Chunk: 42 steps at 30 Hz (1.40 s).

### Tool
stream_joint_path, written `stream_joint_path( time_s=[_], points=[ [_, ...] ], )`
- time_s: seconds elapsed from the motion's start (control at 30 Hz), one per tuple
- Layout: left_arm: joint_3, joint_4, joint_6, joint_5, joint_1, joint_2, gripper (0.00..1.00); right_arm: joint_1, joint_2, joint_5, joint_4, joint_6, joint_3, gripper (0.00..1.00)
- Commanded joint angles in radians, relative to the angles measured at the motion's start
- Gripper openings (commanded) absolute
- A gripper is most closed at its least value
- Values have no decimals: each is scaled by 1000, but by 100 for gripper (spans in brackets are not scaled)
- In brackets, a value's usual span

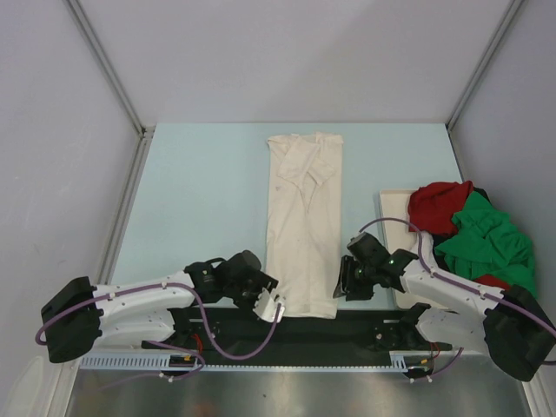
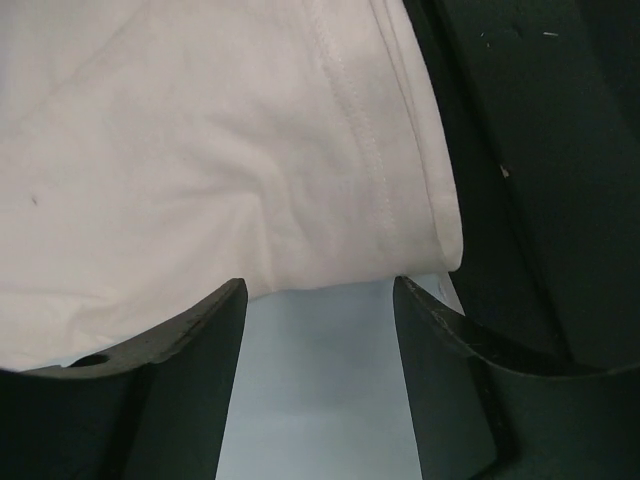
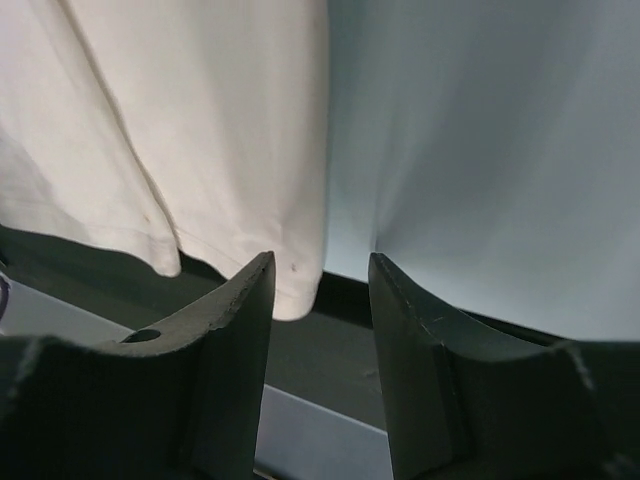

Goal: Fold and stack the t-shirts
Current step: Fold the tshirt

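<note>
Dark fingers fill the bottom of both wrist views, so start on the left. The left gripper (image 2: 320, 300) sits right at the near hem of the cream t-shirt (image 1: 300, 226). Its jaws stand well apart with bare table (image 1: 208, 200) showing between them, and nothing is held. That shirt lies as a long narrow strip down the middle of the table, sleeves tucked in at the far end, its near hem reaching the black strip (image 1: 347, 326) along the edge.

Over to the right gripper (image 3: 322, 275): less than half open and closing, also empty. The shirt's near right corner lies just off its left finger (image 3: 235, 330) rather than squarely between the two. Further right, the red t-shirt (image 1: 439, 207) and green t-shirt (image 1: 486, 239) are heaped together on a white tray (image 1: 391, 204), not yet folded.

The risk, as I judge it, is an uneven grab. If the right jaws close where they stand, they may catch only the edge or nothing, and the hem would then lift crooked. Pinching just the top layer would pull the lengthwise fold open.

How many layers sit at that hem is hard to read. Whether either lower finger has slipped under the cloth, I cannot tell. The tray is mostly buried, and how tangled the red and green shirts are stays unclear.
</note>
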Motion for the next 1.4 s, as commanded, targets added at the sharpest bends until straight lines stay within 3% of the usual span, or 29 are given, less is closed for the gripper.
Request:
stream_joint_path(
  time_s=[0.0,0.37,0.43,0.53,0.63,0.73,0.83,0.87,0.93,0.97,1.07,1.2,1.37],
  points=[
    [6,51,143,32,-29,-11,66,52,-27,-41,-34,111,-28,47],
    [-53,43,121,38,-124,23,66,179,47,-43,83,195,-54,44],
    [-53,-1,138,29,-124,3,66,179,28,-38,84,203,-65,40],
    [-53,-38,153,23,-124,-29,66,179,2,-35,103,218,-83,22],
    [-63,20,126,15,-124,-13,64,179,-4,-21,104,215,-82,11],
    [-64,123,83,15,-124,6,50,179,-7,-12,88,207,-62,7],
    [-47,157,61,10,-124,36,27,179,-16,6,63,197,-42,3],
    [-44,152,61,13,-124,42,15,175,-30,14,58,195,-41,1],
    [-47,141,48,4,-124,49,2,167,-50,11,55,192,-36,0],
    [-50,150,35,-16,-118,46,0,152,-56,9,54,183,-31,0],
    [-24,157,-37,8,-29,15,0,103,-62,6,31,148,16,0],
    [57,155,-141,209,189,-23,0,-12,-46,3,-17,36,134,0],
    [138,232,-227,300,345,87,0,-190,36,0,18,-124,263,0]
  ],
)
